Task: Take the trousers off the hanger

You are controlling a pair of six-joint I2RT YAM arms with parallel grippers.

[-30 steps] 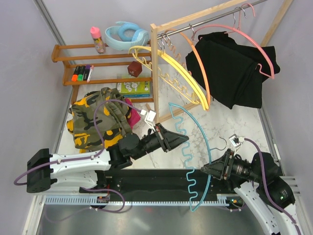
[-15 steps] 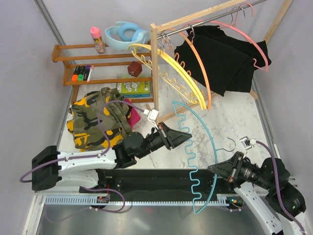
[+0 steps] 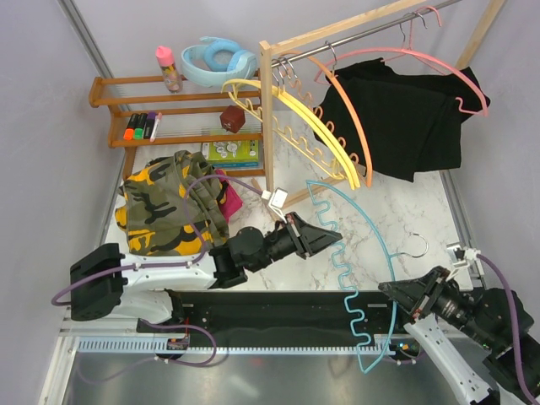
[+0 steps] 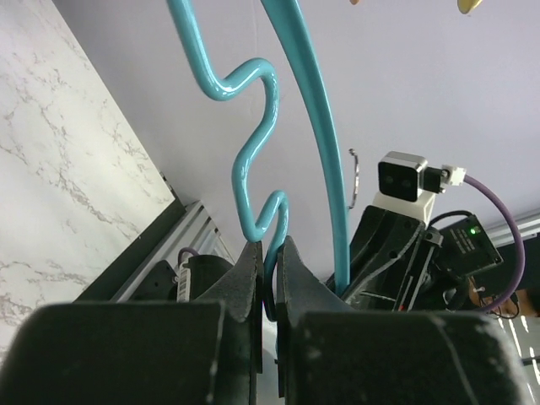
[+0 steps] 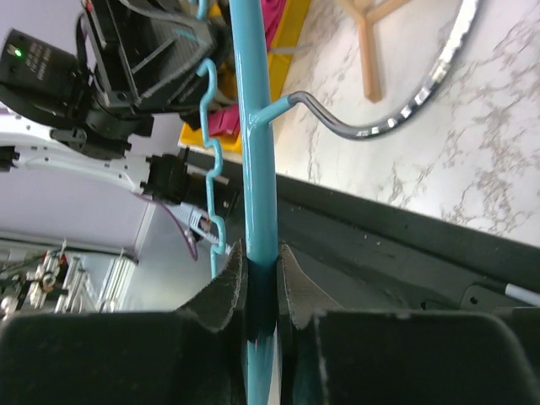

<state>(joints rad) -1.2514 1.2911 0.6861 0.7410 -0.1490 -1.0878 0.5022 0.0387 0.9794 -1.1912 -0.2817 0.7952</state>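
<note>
From above, the trousers are lying in two places. At the left of the table [image 3: 405,211] a camouflage pair [image 3: 160,207] is sitting on top of a pile and covering most of a magenta pair [image 3: 230,202], of which only an edge is showing. A black pair [image 3: 405,118] is hanging draped over a pink hanger [image 3: 422,51] on the rail [image 3: 363,34], its folds merging into one dark mass. A teal hanger [image 3: 372,221] is being held up between both arms: the left gripper [image 3: 336,239] is clamping its wavy bar and the right gripper [image 3: 384,289] is gripping its arc.

At the left wrist, the fingers are pressing nearly together on a loop of the wavy bar, and the trousers are lying out of frame.

At the right wrist, the fingers are pinching the teal arc just below the metal hook [image 5: 380,126]. A sliver of magenta cloth is peeking in at the top edge, mostly cut off.
</note>
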